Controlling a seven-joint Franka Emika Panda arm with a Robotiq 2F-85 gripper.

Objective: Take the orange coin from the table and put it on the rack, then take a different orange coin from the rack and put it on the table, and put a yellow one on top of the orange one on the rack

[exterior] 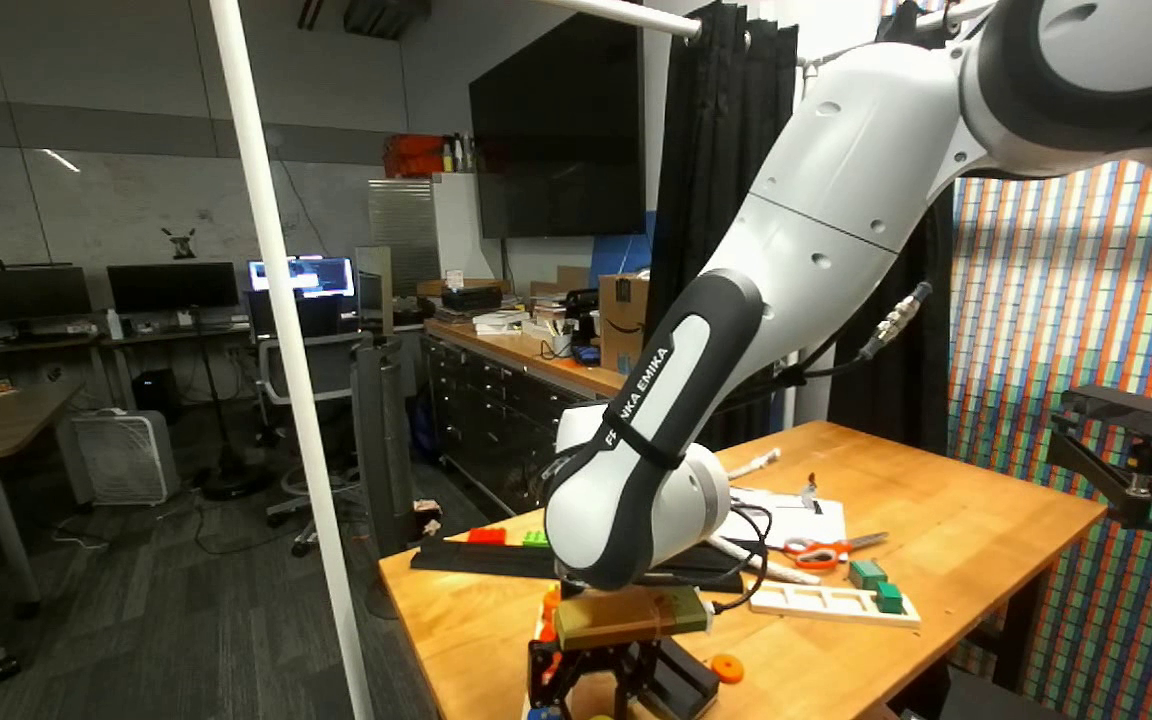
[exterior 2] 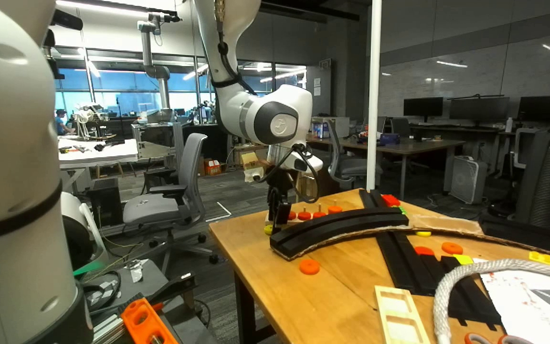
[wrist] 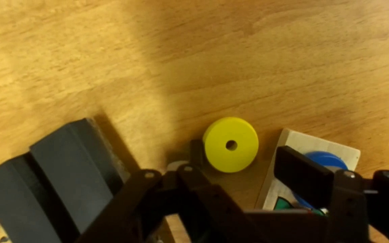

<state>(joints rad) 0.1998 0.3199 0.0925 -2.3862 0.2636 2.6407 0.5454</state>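
Note:
The yellow disc (wrist: 231,145) lies flat on the table (wrist: 106,54), between the two fingers of my gripper (wrist: 236,152). One finger pad (wrist: 197,153) sits right by its rim; the opposite pad (wrist: 302,175) stands clear of it, so the jaws are open. In an exterior view, a sliver of that disc (exterior 2: 269,230) shows beside the gripper (exterior 2: 277,217). A black curved grooved strip ends close by; its end (wrist: 49,182) also shows in the wrist view. An orange coin (exterior 2: 309,266) rests on the table beside the strip, and appears again as an orange coin (exterior: 726,668).
A wooden board (wrist: 292,138) with a blue disc (wrist: 326,158) lies under one finger. Several orange discs (exterior 2: 319,215) sit on its pegs. A straight black track (exterior 2: 408,267), a shallow wooden tray (exterior 2: 401,315), white rope (exterior 2: 447,291) and scissors (exterior: 821,553) occupy the table farther off.

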